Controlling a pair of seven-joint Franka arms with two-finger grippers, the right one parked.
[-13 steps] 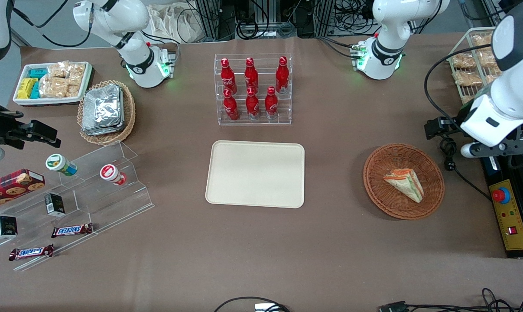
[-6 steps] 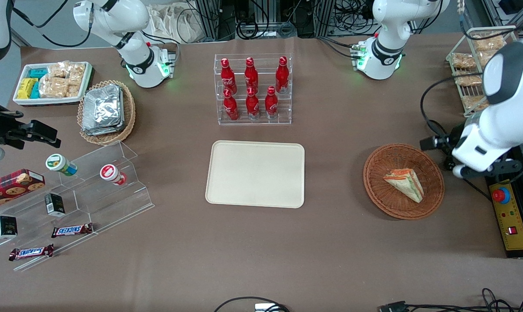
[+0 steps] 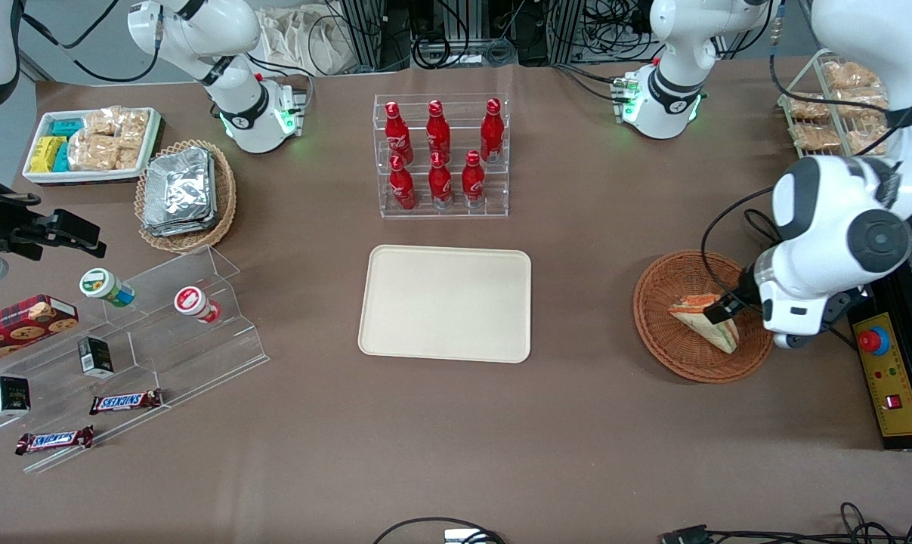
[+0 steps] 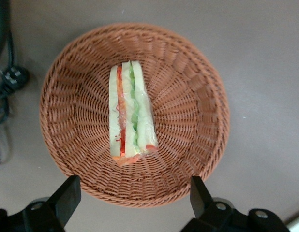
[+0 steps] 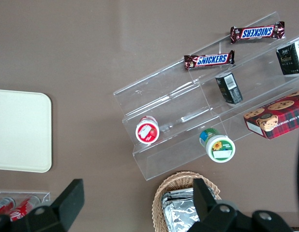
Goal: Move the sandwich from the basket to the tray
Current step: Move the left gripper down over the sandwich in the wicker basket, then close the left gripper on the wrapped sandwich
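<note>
We are at the start of the job: the sandwich (image 4: 129, 111) lies in the middle of the basket (image 4: 193, 92), on its side with the filling layers showing, and nothing grips it. Our gripper (image 4: 132, 193) hangs above the basket with its fingers spread wide, one to each side of the sandwich and still well above it. The tray (image 3: 445, 303) sits bare on the bench (image 3: 576, 423), well apart from the basket toward the parked arm's end. We judge that lowering, grasping, carrying and setting down are all left to do.
</note>
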